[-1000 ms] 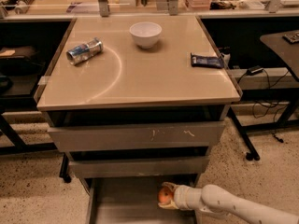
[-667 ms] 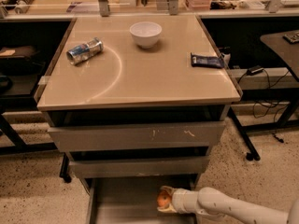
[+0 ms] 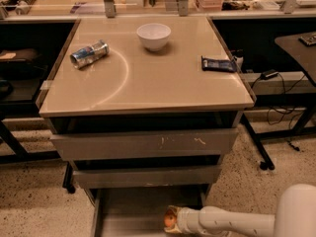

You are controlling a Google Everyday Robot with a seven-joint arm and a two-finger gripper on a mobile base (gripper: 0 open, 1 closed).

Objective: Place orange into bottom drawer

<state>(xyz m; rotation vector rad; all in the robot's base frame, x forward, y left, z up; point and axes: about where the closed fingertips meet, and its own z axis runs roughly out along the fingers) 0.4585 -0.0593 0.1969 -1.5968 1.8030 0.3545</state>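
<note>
The orange [image 3: 169,221] shows at the bottom of the camera view, held at the tip of my gripper [image 3: 173,219], which is shut on it. The white arm reaches in from the lower right. The gripper and orange hang over the open bottom drawer [image 3: 129,210], a shallow grey tray pulled out below the cabinet, toward its right side. The drawer's front part is cut off by the frame's lower edge.
A white bowl [image 3: 153,36], a crushed can [image 3: 89,53] and a dark snack packet [image 3: 218,64] lie on the beige cabinet top [image 3: 143,83]. The upper drawer front [image 3: 143,144] and middle drawer front [image 3: 148,176] are shut. Desks and cables stand on both sides.
The gripper with the orange has moved slightly left and lower over the open bottom drawer. More of the white arm shows at the lower right.
</note>
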